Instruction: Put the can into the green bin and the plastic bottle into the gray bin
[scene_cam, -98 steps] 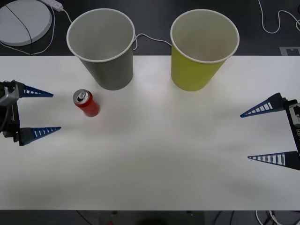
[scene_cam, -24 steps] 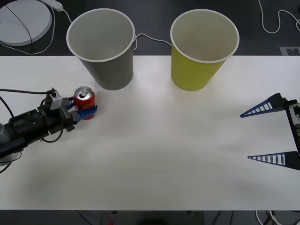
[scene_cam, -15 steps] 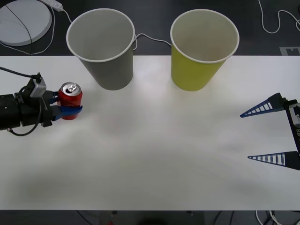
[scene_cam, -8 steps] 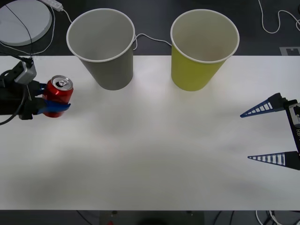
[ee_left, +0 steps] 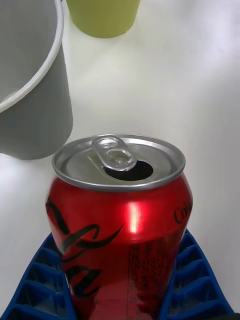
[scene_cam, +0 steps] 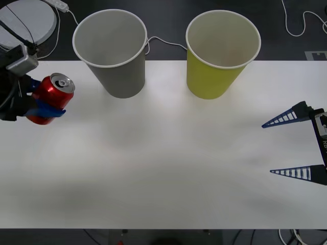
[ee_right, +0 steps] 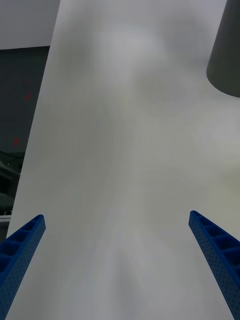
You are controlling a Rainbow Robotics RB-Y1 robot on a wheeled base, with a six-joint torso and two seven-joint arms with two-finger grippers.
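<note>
My left gripper point(scene_cam: 43, 108) is shut on the red can point(scene_cam: 49, 97), held tilted above the table at the far left. The left wrist view shows the can point(ee_left: 120, 220) close up, silver top and pull tab upward, between the blue fingers point(ee_left: 195, 285). The gray bin point(scene_cam: 110, 50) stands at the back, just right of the can. Farther right stands the green bin point(scene_cam: 222, 52). Both bins look empty. My right gripper point(scene_cam: 292, 146) hangs open at the right edge over bare table. The plastic bottle is out of view.
A white round disc point(scene_cam: 25, 21) and white cables point(scene_cam: 301, 23) lie on the dark surface behind the white table point(scene_cam: 168, 163). The gray bin's wall point(ee_right: 227, 55) shows in the right wrist view, far from the right fingers.
The left gripper closed on the can, then lifted it up and to the left, off the table, tilting it. The right arm has stayed still.
</note>
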